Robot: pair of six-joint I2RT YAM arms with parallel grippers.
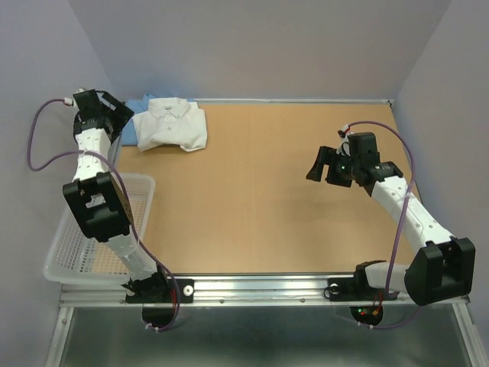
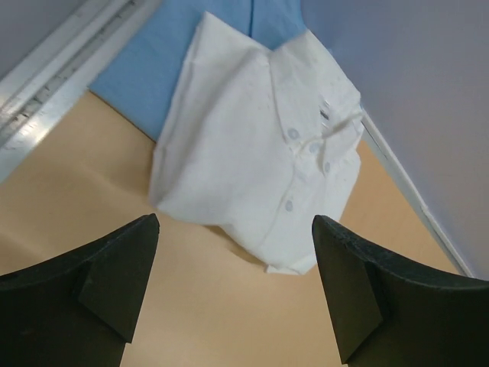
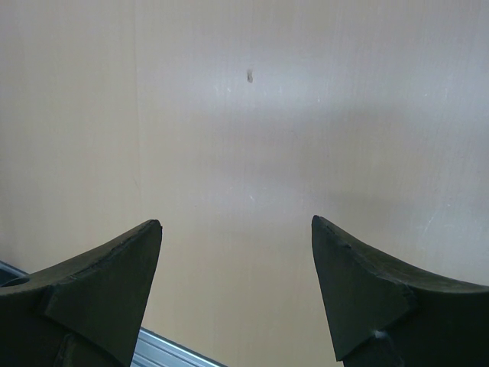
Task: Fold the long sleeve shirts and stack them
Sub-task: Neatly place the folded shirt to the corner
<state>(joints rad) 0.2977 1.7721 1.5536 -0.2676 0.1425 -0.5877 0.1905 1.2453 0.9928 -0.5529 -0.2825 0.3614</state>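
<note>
While both arms hover with jaws spread wide and nothing held, the folded white shirt [image 2: 252,145] lies on top of the light blue shirt [image 2: 145,69] at the far left corner of the bench [image 1: 260,191], collar toward the back edge. The left gripper [image 2: 235,222] hangs just beside the stack; the right gripper [image 3: 235,223] is well apart, over bare wood near the right edge. A white mesh basket [image 1: 76,256] sits at the near left corner.
</note>
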